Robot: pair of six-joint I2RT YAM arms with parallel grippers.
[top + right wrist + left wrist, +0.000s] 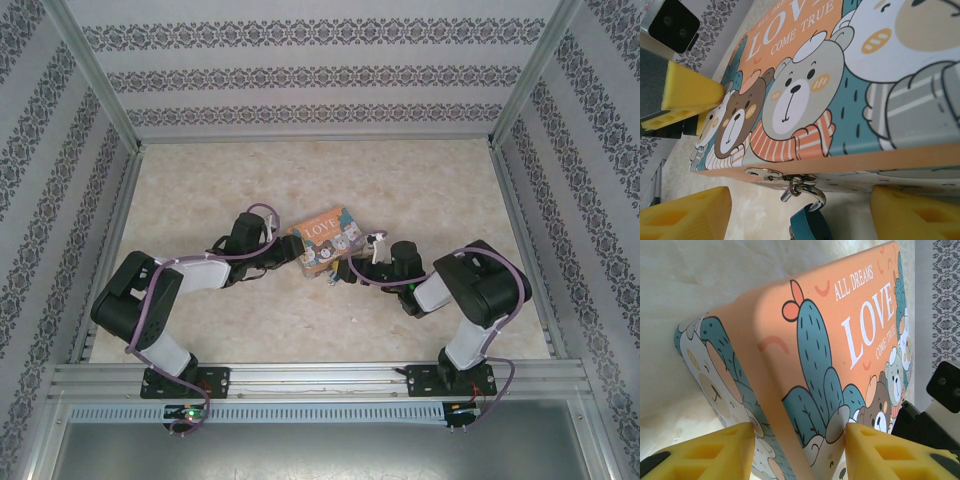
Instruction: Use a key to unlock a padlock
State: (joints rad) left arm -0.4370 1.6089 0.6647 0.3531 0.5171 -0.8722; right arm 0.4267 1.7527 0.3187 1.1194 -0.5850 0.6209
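Padlock [809, 226] hangs at 6 o'clock in my right wrist view. It has a small teal body, and its silver shackle [812, 196] is hooked through the metal clasp [771, 174] on the front edge of the box [322, 238]. The lower part of the body is cut off by the frame.

From the top camera, the table [430, 190] is a pale beige slab with a marbled look. It is walled on three sides by striped, patterned wallpaper [320, 75], and an aluminium rail [320, 378] runs along the 6 o'clock edge where the arm bases are bolted.

The box sits about at the middle of the table. It is orange, with "LOVE" in white, a cactus and cartoon bears on the lid. The lid is down, so I cannot see what is inside.

The left gripper [284, 250] comes at the box from 9 o'clock. In its wrist view, its yellow fingers [715, 452] straddle the near corner of the box and press against it on both sides, so I read it as clamped on the box.

The right gripper [800, 220] sits at 4 o'clock of the box. Its yellow fingers [685, 215] are spread wide, one either side of the padlock, and neither touches it.
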